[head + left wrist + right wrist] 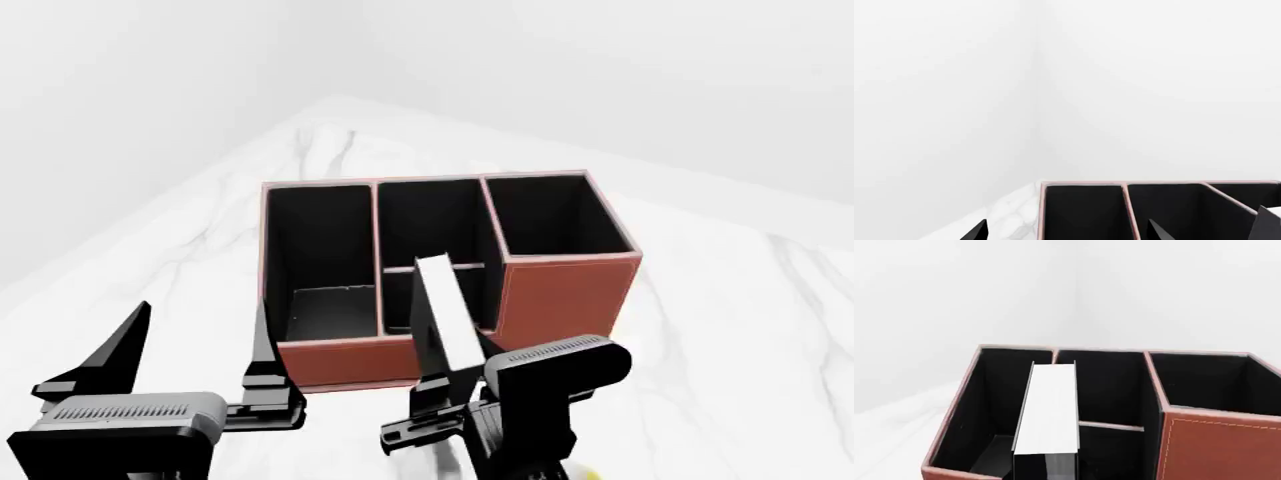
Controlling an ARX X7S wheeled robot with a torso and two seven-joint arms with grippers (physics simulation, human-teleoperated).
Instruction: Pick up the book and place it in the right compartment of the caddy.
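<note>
The red-brown caddy (567, 300) stands on the white marble table (721, 330), its black-lined right compartment (554, 215) at the far right behind the tallest front wall. My right gripper (438, 395) is shut on the lower end of the thin black book (447, 320). The book stands upright, white page edges up, over the front of the crossbar section and left of the right compartment. In the right wrist view the book (1047, 410) hides the fingers, with the right compartment (1207, 382) beside it. My left gripper (194, 350) hangs open and empty before the caddy's left front corner.
White walls meet in a corner behind the caddy. The left wrist view looks over the caddy's back rim (1121, 184) with marble table (1007, 210) beside it. The long narrow low-fronted section (320, 250) and the crossbar section (427, 225) hold nothing.
</note>
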